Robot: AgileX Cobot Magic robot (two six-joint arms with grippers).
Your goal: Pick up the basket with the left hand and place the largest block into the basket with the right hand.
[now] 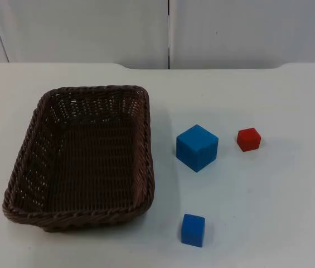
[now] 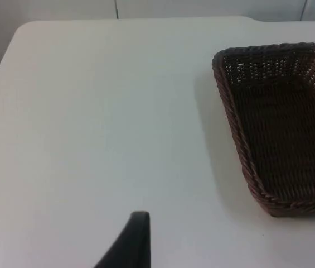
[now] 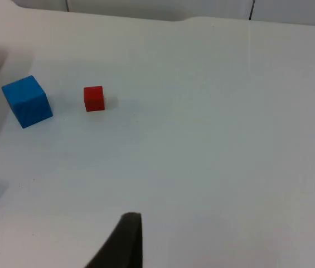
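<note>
Basket (image 1: pixel 79 159) beside largest blue block (image 1: pixel 197 147).

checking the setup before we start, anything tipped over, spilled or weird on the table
Nothing stands out. The basket sits upright and empty on the table, turned slightly off square. The big blue block, small blue block and red block rest flat beside it, apart from one another. Nothing looks spilled or damaged.

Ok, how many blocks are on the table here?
3. A large blue block sits right of the basket, a small red block lies further right, and a small blue block lies nearer the camera. The basket's inside looks empty.
</note>
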